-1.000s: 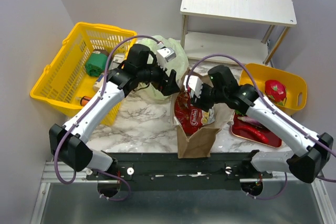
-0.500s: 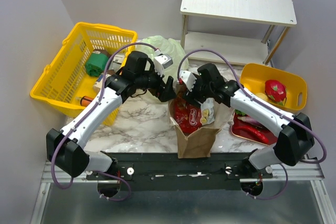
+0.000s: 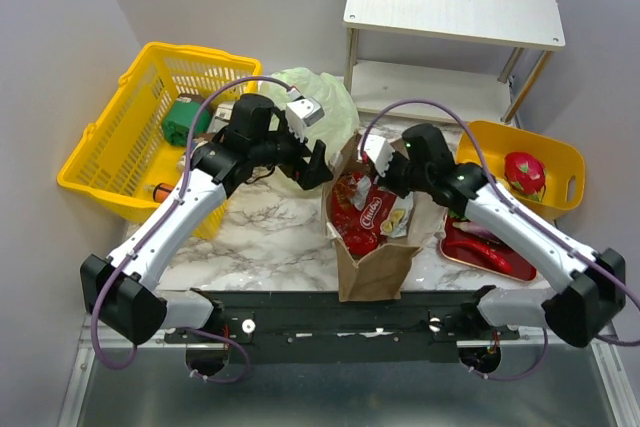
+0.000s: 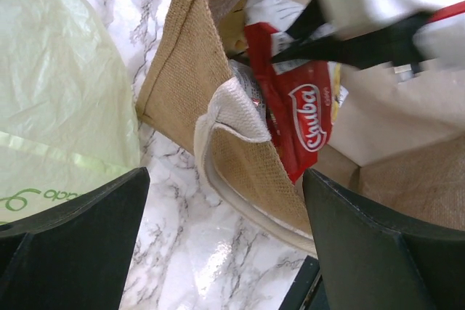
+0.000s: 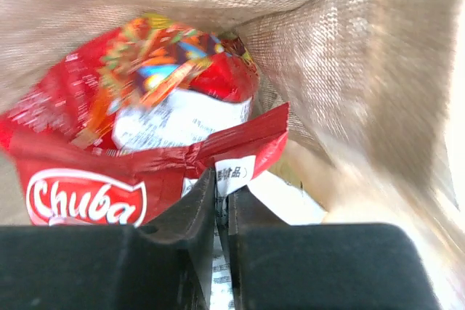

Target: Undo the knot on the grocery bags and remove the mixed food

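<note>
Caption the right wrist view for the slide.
Right gripper pinches the edge of a red Chuba snack packet inside the brown bag.

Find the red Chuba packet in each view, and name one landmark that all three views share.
Top external: packet at centre, in the mouth of the brown bag.
Left wrist: packet right of centre, poking from the bag.
Right wrist: packet at lower left, inside the bag.
Shared landmark: the brown bag's woven wall.
</note>
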### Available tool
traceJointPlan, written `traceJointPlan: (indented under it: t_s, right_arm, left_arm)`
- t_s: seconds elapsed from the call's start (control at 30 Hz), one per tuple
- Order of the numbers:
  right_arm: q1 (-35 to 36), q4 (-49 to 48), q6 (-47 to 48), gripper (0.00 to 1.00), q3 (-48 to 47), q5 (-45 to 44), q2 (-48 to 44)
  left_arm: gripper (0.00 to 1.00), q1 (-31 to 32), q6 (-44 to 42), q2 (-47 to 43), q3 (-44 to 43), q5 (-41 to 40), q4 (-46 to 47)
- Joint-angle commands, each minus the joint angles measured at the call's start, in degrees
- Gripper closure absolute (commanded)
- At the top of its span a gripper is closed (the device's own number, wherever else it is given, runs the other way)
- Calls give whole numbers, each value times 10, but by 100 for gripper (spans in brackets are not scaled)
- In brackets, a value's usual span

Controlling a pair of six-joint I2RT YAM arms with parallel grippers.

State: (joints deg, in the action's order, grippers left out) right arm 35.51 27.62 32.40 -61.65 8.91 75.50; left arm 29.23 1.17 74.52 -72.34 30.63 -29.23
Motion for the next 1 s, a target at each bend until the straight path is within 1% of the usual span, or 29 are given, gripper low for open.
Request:
traceJointPlan:
  t_s: [0.0, 0.03, 0.07, 0.13, 0.17, 0.27, 0.3, 0.33, 0.37, 0.43, 0.47, 0.5, 0.53, 0.57, 0.63, 0.67, 0.77, 0.83, 0.97]
  right_arm:
    - [-4, 82, 31, 86, -29, 84, -88]
    - [-4, 98, 40, 91, -34, 104, -111]
    - [-4, 129, 60, 93, -40, 148, -122]
    - [-4, 158, 87, 100, -55, 186, -142]
    - [-4, 176, 105, 100, -60, 211, -157]
    - [-4, 201, 149, 99, -77, 240, -180]
    - [-4, 203, 160, 100, -82, 242, -185]
    - [-4, 203, 170, 100, -92, 243, -187]
    - [-4, 186, 161, 100, -97, 221, -187]
    - [-5, 135, 100, 100, -99, 157, -180]
    - [-6, 73, 25, 100, -97, 82, -177]
    - [-24, 54, -6, 100, -101, 69, -172]
    - [-40, 43, -31, 100, -110, 76, -162]
    - [-52, 33, -77, 100, -131, 96, -155]
    - [-58, 24, -112, 100, -152, 82, -136]
    - [-58, 12, -138, 100, -159, 64, -131]
    - [-58, -12, -156, 100, -176, 38, -116]
    - [-58, -14, -158, 100, -193, 36, -108]
    - [-58, -21, -163, 100, -206, 36, -96]
  left_arm:
    - [1, -2, -36, -3, -32, -3, 13]
    - [1, -2, -43, 2, -39, 6, 12]
    - [1, -2, -53, 4, -47, 17, 8]
    - [1, -1, -80, 11, -59, 49, 7]
    - [2, 0, -92, 13, -72, 61, 1]
    - [1, 9, -167, 13, -85, 102, -13]
    - [1, 13, -192, 9, -82, 108, -12]
    - [1, 17, -242, 1, -79, 111, -11]
    - [2, 27, -261, -1, -84, 118, -21]
    - [1, 35, -284, 3, -99, 122, -39]
    - [1, 42, -273, 4, -108, 122, -42]
    - [1, 46, -255, 4, -110, 116, -36]
    - [1, 49, -231, 3, -108, 109, -24]
    - [1, 50, -160, 1, -104, 104, 12]
    - [1, 51, -96, -2, -91, 106, 49]
    - [1, 51, -47, 0, -88, 107, 72]
    - [1, 52, -13, 13, -91, 118, 84]
    - [1, 53, 21, 21, -90, 111, 88]
    - [1, 53, 74, 43, -79, 116, 133]
